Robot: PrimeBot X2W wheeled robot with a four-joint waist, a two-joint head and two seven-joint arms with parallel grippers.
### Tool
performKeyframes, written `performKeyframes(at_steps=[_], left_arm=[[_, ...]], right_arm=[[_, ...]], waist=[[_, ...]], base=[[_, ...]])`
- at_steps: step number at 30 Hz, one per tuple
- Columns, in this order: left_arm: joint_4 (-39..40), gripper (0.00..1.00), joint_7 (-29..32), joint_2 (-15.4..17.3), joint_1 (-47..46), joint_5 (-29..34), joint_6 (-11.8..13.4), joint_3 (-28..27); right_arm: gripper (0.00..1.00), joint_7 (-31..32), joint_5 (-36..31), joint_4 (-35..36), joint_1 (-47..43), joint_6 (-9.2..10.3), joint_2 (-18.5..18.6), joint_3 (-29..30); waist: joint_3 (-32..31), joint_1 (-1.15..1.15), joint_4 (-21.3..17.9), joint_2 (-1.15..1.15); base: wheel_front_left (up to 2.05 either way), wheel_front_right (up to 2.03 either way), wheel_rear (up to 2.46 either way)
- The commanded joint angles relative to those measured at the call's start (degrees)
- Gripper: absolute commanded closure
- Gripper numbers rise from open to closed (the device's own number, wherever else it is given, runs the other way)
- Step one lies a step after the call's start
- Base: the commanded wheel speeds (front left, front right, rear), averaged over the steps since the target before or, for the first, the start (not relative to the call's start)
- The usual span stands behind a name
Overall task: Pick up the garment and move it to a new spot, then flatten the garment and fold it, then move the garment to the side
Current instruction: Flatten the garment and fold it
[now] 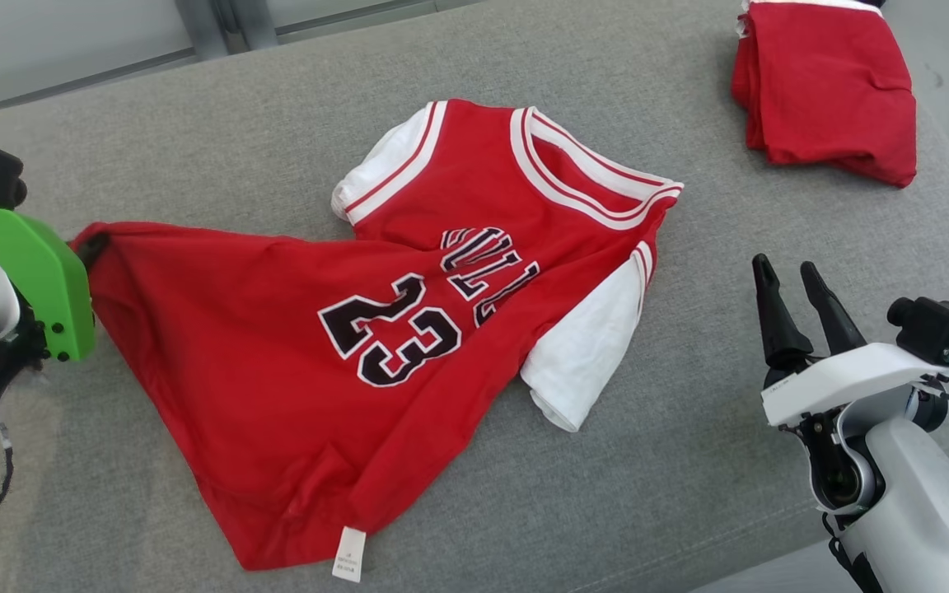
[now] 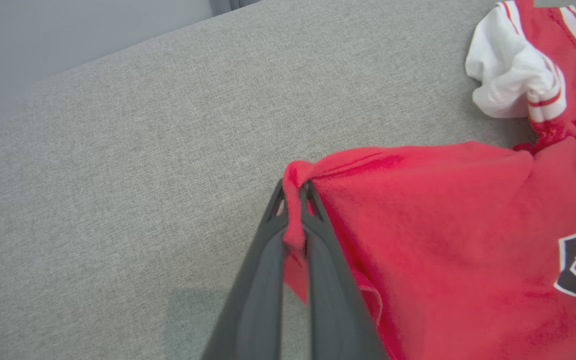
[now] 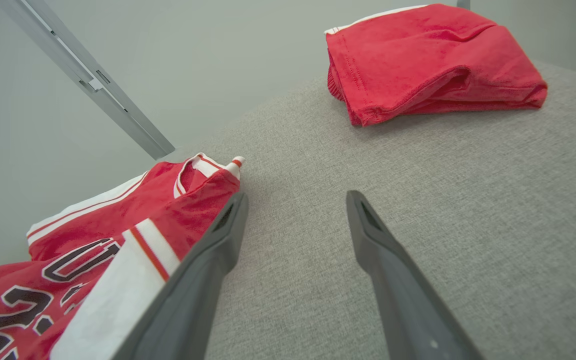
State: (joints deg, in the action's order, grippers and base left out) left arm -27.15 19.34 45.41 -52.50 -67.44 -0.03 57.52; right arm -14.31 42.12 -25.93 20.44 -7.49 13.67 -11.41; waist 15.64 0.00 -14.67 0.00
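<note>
Left gripper [image 2: 294,189] pinches a corner of the rumpled red 23 jersey [image 1: 277,354], clearest in its wrist view; right gripper [image 1: 785,266] gapes empty.

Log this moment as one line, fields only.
left end effector: shut on jersey corner | right end effector: open, empty, beside white sleeve | jersey: rumpled on grey cushion | folded red garment: far right

Grey fabric surface [image 1: 194,123] w/ metal post [image 3: 93,85] behind
</note>
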Motion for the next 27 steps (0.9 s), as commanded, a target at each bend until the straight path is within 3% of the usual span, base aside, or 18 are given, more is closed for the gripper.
performKeyframes(at_steps=[1, 4, 5, 6, 7, 13, 20, 23, 27], left_arm=[[-2.04, 1.0, -1.16, -0.58, -1.62, 1.56, -0.44, 0.18], [-6.36, 1.0, -5.35, -1.86, -4.11, 4.28, -0.56, -0.11], [-8.1, 0.69, -7.09, -2.59, -4.52, 5.07, -0.73, -0.32], [-9.47, 0.1, -8.29, -3.29, -4.66, 5.38, -0.99, -0.43], [-11.1, 0.0, -9.19, -4.22, -4.68, 5.03, -1.48, -0.65], [-15.38, 0.0, -11.84, -7.71, -3.82, 6.28, -4.86, 1.33], [-12.26, 0.0, -12.9, -9.1, -0.75, 4.98, -6.39, 2.57], [-8.49, 0.0, -13.52, -8.46, 1.8, 4.39, -5.11, 2.51], [-0.8, 0.0, -16.5, -7.34, 6.76, 3.13, -1.56, 1.61]], right_arm=[[0.0, -0.43, 0.13, -0.1, 0.78, 0.0, 0.22, -0.19], [0.0, -0.48, 0.17, -0.1, 1.48, 0.0, 0.06, -0.42], [0.0, -0.54, 0.11, -0.18, 1.59, 0.0, -0.09, -0.5], [0.0, -0.59, 0.02, -0.32, 1.72, 0.0, -0.22, -0.56], [0.0, -0.61, -0.03, -0.43, 1.91, 0.0, -0.38, -0.65], [0.0, -0.76, -0.29, -1.36, 0.93, 0.0, -0.17, -0.25], [0.0, -0.86, -0.57, -1.48, -0.85, 0.0, 0.42, -0.34], [0.0, -0.83, -0.78, -1.38, -1.93, 0.0, 0.63, 0.19], [0.0, -0.83, -1.22, -0.74, -2.96, 0.0, 0.78, 1.02]], waist=[[0.66, 0.0, -0.57, 0.0], [1.46, 0.0, -0.9, 0.0], [1.66, 0.0, -0.98, 0.0], [1.71, 0.0, -1.0, 0.0], [1.7, 0.0, -0.97, 0.0], [-0.87, 0.0, 1.46, 0.0], [-5.08, 0.0, 5.78, 0.0], [-6.44, 0.0, 7.28, 0.0], [-6.98, 0.0, 8.45, 0.0]], base=[[0.0, 0.0, 0.0], [0.0, 0.0, 0.0], [0.0, 0.0, 0.0], [0.0, 0.0, 0.0], [0.0, 0.0, 0.0], [0.0, 0.0, 0.0], [0.0, 0.0, 0.0], [0.0, 0.0, 0.0], [0.0, 0.0, 0.0]])
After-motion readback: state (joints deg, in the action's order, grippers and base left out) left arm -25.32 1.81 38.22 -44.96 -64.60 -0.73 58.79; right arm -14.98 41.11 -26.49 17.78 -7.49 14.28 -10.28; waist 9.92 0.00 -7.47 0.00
